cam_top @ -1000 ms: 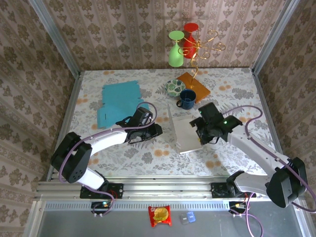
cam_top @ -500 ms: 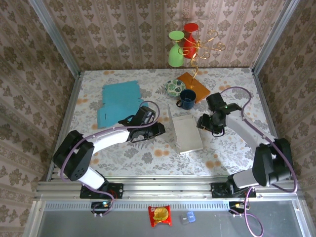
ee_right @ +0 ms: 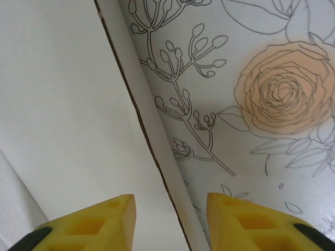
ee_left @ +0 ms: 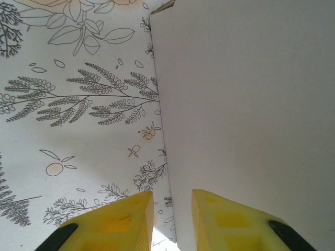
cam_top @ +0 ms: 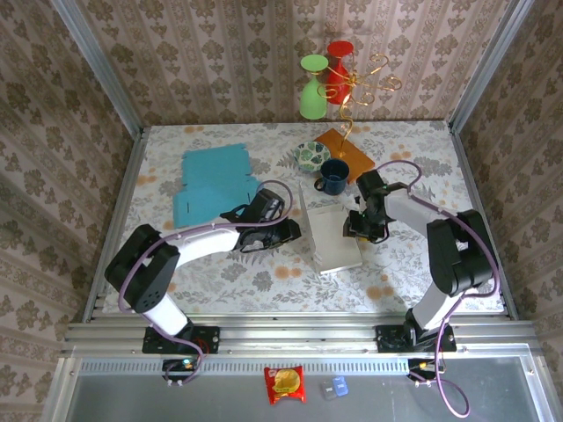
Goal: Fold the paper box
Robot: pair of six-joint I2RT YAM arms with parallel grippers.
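Observation:
The white paper box [cam_top: 334, 236] lies partly folded mid-table, its left flap standing upright. My left gripper [cam_top: 295, 230] sits low at that flap. In the left wrist view its yellow fingertips [ee_left: 171, 219] straddle the white flap's [ee_left: 246, 104] edge with a narrow gap, and tablecloth shows between the left finger and the card. My right gripper [cam_top: 354, 227] is at the box's right edge. In the right wrist view its jaws [ee_right: 170, 219] stand apart on either side of the raised side strip of the box [ee_right: 57, 104], not pressing it.
A flat teal cardboard sheet [cam_top: 211, 183] lies back left. A blue mug [cam_top: 333, 176], a patterned bowl [cam_top: 311, 156] and an orange mat [cam_top: 352, 156] with a gold rack holding a green glass [cam_top: 313, 88] and a red glass [cam_top: 339, 57] stand behind the box.
The right arm turned and came down at the box's right edge, and its jaws narrowed. The left gripper crept slightly right toward the upright flap.

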